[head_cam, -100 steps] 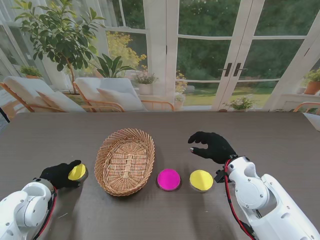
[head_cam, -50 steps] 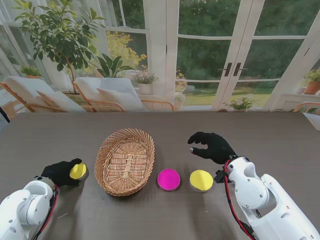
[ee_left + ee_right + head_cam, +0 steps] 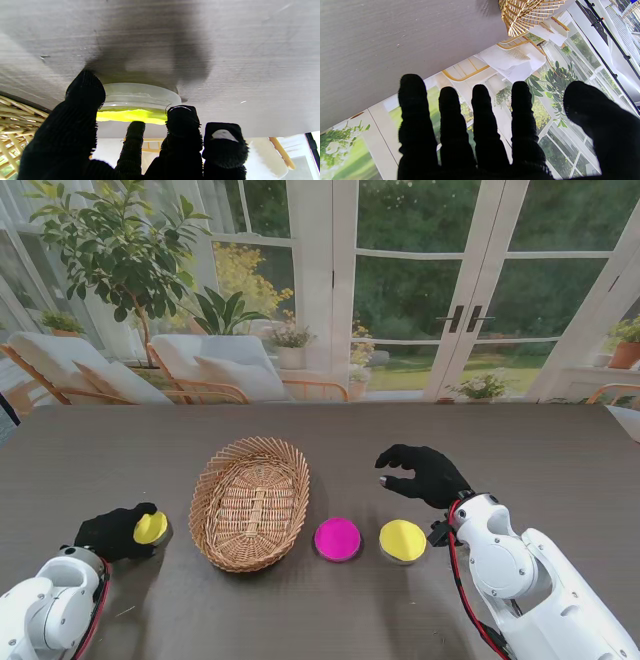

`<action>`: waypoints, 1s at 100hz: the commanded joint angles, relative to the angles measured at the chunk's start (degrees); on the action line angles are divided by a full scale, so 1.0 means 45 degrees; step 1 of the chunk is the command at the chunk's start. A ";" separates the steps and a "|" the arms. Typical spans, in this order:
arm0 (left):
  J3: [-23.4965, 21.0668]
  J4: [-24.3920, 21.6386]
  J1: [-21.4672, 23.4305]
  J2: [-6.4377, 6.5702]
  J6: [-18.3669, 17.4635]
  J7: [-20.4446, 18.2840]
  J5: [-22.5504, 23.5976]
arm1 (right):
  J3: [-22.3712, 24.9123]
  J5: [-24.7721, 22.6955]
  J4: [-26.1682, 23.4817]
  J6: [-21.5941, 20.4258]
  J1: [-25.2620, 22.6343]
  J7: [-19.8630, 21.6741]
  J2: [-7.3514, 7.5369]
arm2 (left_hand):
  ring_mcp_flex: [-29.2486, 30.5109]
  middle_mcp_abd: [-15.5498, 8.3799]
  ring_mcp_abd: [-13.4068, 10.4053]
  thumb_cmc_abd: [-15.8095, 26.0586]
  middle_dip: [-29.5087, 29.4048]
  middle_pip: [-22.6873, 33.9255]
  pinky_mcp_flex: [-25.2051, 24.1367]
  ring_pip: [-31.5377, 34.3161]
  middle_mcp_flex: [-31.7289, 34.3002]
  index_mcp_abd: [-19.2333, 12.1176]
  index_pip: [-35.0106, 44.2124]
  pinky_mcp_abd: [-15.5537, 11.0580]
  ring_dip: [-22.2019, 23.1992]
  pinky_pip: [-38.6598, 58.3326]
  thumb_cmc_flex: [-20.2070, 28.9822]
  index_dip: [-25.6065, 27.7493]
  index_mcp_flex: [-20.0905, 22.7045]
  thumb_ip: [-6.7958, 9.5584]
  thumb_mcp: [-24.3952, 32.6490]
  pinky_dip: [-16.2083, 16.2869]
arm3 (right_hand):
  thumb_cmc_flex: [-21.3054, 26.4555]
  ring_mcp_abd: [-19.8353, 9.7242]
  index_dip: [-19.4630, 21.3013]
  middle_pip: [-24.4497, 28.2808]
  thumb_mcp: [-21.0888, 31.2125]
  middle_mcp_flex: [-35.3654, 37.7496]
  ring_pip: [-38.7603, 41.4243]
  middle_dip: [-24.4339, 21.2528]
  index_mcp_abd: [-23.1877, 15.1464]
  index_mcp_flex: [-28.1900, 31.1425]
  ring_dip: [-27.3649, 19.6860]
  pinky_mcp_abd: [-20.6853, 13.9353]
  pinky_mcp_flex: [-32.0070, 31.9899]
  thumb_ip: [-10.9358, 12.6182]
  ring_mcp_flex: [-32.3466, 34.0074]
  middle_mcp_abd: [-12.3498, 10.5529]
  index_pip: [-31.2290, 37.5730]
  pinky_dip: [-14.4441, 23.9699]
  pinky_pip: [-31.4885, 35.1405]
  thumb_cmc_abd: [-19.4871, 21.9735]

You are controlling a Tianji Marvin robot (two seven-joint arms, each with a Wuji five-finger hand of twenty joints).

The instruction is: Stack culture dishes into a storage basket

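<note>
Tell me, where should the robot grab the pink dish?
Probably by its round rim, coming down from above with fingers on opposite edges. The pink dish lies flat and low on the table, so there is no handle. The open right hand hovers nearest.

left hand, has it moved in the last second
Yes. The left hand, shut on the yellow dish, has drawn slightly nearer to me and leftward, widening the gap to the basket.

A home sunroom or conservatory: glazed French doors (image 3: 465, 290) open onto a green garden, cushioned rattan loungers (image 3: 215, 370) sit beside potted plants (image 3: 120, 250) (one quite tall), behind a dark wood-grain table (image 3: 550, 450).
</note>
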 commanded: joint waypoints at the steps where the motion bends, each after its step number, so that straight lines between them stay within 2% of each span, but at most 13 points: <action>1: -0.0158 -0.0248 0.0318 -0.0029 -0.0135 -0.0301 0.0110 | -0.0040 0.0012 0.0006 -0.0038 -0.0032 0.0176 -0.0025 | 0.0377 -0.0987 -0.0210 0.0529 0.0817 0.1479 0.0278 0.0713 0.0904 -0.0529 0.2397 -0.0262 0.0031 0.2062 0.1207 0.1137 0.1528 0.0434 0.2154 -0.0157 | -0.0162 -0.0053 -0.0135 -0.0162 -0.0617 -0.0381 -0.0003 -0.0035 -0.0218 -0.0209 0.0109 -0.0045 -0.3733 -0.0013 0.0054 -0.0105 -0.0132 0.0163 -0.0285 0.0004; 27: -0.1063 -0.1739 0.0719 -0.0061 -0.0889 -0.0574 0.0444 | -0.0010 0.0027 0.0010 -0.0013 -0.0031 0.0179 -0.0027 | 0.0304 -0.0912 -0.0205 0.0592 0.0975 0.1464 0.0149 0.0763 0.0734 -0.0445 0.2360 -0.0283 0.0028 0.2027 0.1115 0.1029 0.1597 0.0415 0.2062 -0.0262 | -0.0157 -0.0056 -0.0134 -0.0165 -0.0613 -0.0397 -0.0001 -0.0038 -0.0198 -0.0187 0.0109 -0.0058 -0.3734 -0.0010 0.0054 -0.0101 -0.0130 0.0168 -0.0282 0.0008; 55: -0.1561 -0.3081 0.0587 -0.0077 -0.1732 -0.1090 0.0428 | 0.0053 0.0051 0.0016 0.0013 -0.0029 0.0190 -0.0028 | 0.0305 -0.0958 -0.0238 0.0621 0.1057 0.1488 0.0043 0.0718 0.0865 -0.0368 0.2358 -0.0253 -0.0008 0.1926 0.1142 0.0975 0.1812 0.0423 0.1951 -0.0305 | -0.0152 -0.0049 -0.0134 -0.0167 -0.0622 -0.0410 -0.0005 -0.0040 -0.0188 -0.0178 0.0107 -0.0038 -0.3754 -0.0006 0.0042 -0.0078 -0.0137 0.0167 -0.0294 0.0019; 78: -0.1386 -0.3728 -0.0049 -0.0076 -0.2364 -0.1522 -0.0067 | 0.0076 0.0041 0.0010 0.0050 -0.0013 0.0218 -0.0023 | 0.0216 -0.0943 -0.0167 0.0713 0.1096 0.1433 -0.0111 0.0630 0.0854 -0.0327 0.2255 -0.0181 -0.0034 0.1797 0.1142 0.0903 0.1904 0.0419 0.1809 -0.0319 | -0.0166 -0.0047 -0.0136 -0.0179 -0.0639 -0.0436 -0.0005 -0.0046 -0.0196 -0.0187 0.0107 -0.0031 -0.3748 -0.0006 0.0037 -0.0085 -0.0150 0.0170 -0.0297 0.0028; 100: -0.0379 -0.3767 -0.1400 -0.0042 -0.2714 -0.2033 -0.0696 | 0.0163 0.0062 0.0039 0.0129 0.0012 0.0189 -0.0035 | 0.0177 -0.0827 -0.0129 0.0774 0.0998 0.1254 -0.0162 0.0557 0.0820 -0.0299 0.1965 -0.0150 -0.0034 0.1732 0.1150 0.0723 0.2050 0.0433 0.1646 -0.0289 | -0.0159 -0.0058 -0.0135 -0.0182 -0.0641 -0.0443 -0.0007 -0.0049 -0.0204 -0.0174 0.0106 -0.0053 -0.3749 -0.0003 0.0031 -0.0075 -0.0157 0.0171 -0.0301 0.0041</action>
